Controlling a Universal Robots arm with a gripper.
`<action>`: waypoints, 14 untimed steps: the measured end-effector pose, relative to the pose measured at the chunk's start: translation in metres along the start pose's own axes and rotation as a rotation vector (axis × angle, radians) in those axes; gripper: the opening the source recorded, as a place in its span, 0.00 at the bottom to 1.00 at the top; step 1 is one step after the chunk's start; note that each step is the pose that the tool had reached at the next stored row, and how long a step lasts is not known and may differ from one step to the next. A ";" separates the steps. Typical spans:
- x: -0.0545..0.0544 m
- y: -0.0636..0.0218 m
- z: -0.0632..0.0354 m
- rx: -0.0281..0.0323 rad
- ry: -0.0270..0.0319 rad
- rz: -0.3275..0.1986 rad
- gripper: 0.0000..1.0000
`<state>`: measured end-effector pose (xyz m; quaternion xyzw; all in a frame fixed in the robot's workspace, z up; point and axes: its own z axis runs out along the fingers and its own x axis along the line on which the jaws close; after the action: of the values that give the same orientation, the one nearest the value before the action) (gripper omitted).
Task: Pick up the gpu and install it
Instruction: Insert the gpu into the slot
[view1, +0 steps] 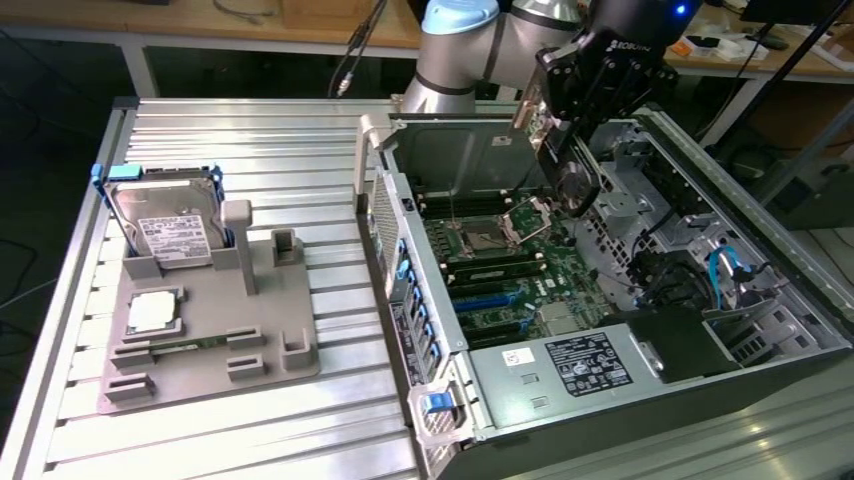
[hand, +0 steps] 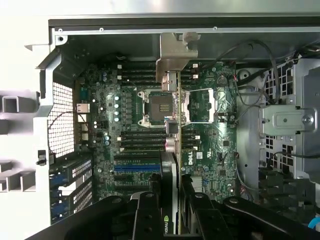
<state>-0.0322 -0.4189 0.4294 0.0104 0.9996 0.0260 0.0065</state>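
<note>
Yep, got the claw (hand: 171, 202) pinched tight on the gpu (hand: 171, 170), hanging edge-on above the motherboard (hand: 125, 135) inside the open case (hand: 150, 22).

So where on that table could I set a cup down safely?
Bare slats of the table lie beyond the hard drive, and in front of the grey tray, at the near edge. Inside the computer case it's crowded: the gripper holds the gpu over the motherboard.
</note>
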 end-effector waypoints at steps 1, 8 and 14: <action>0.000 0.0000 0.0000 0.0000 0.0000 0.000 0.27; 0.000 0.0000 0.0003 -0.0016 0.0068 -0.131 0.27; 0.000 0.0000 0.0012 -0.0031 0.0125 -0.239 0.27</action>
<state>-0.0319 -0.4189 0.4282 -0.1092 0.9937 0.0267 0.0034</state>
